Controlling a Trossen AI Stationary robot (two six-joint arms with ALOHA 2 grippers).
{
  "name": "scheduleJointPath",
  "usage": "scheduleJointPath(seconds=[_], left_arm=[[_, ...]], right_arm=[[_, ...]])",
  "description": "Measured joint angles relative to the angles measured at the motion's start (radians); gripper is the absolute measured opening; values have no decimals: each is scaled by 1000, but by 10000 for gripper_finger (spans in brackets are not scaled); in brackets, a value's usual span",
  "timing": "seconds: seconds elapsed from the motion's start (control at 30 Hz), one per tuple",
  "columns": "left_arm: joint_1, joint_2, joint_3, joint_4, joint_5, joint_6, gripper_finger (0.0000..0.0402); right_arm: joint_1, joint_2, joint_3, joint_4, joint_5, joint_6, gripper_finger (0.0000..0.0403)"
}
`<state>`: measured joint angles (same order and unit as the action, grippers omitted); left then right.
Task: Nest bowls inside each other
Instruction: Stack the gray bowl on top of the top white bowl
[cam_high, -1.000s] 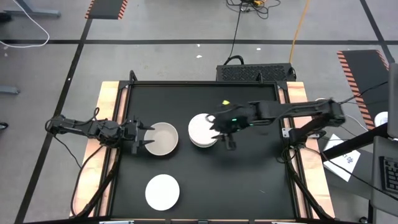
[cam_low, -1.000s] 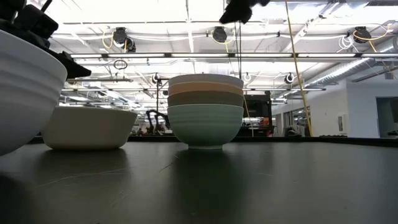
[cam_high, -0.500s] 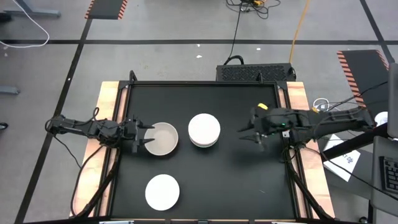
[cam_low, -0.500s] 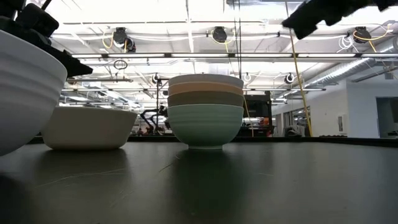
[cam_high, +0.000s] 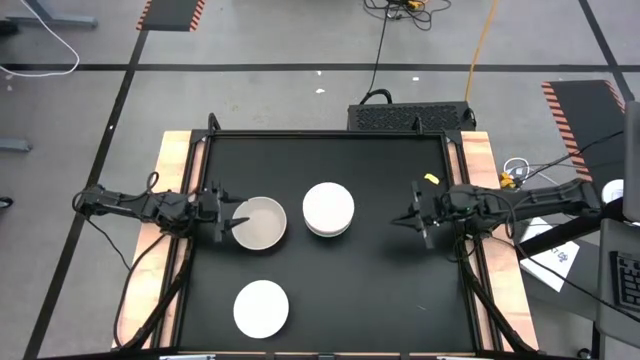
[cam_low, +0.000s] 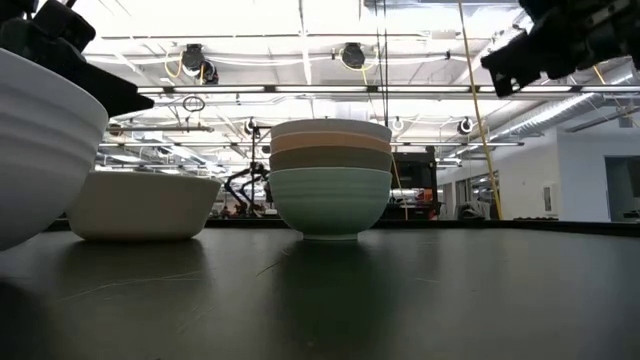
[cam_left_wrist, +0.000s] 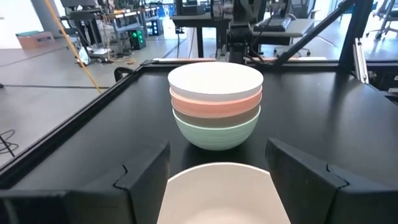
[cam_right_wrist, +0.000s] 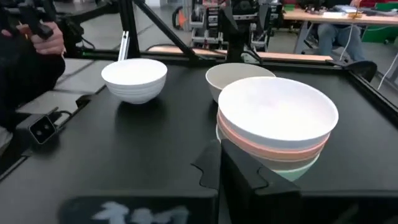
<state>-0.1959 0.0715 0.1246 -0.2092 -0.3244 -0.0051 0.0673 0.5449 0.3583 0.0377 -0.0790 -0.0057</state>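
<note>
Four bowls are nested in a stack mid-table: white on top, then salmon-orange, olive-grey, mint green at the bottom. A beige-grey bowl sits just left of it. A lone white bowl stands well apart at the table's near edge. Left gripper has its fingers spread wide at the beige-grey bowl's rim, gripping nothing. Right gripper hovers right of the stack, fingers together, empty.
</note>
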Motion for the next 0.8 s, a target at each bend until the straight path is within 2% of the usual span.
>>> scheduleJointPath(seconds=[0.27, 0.8], left_arm=[[0, 0, 0, -2, 0, -2, 266], [0, 0, 0, -4, 1, -4, 266]], right_arm=[[0, -3, -155, 240, -2, 13, 0], [-1, -14, -339, 464, 4, 47, 0]])
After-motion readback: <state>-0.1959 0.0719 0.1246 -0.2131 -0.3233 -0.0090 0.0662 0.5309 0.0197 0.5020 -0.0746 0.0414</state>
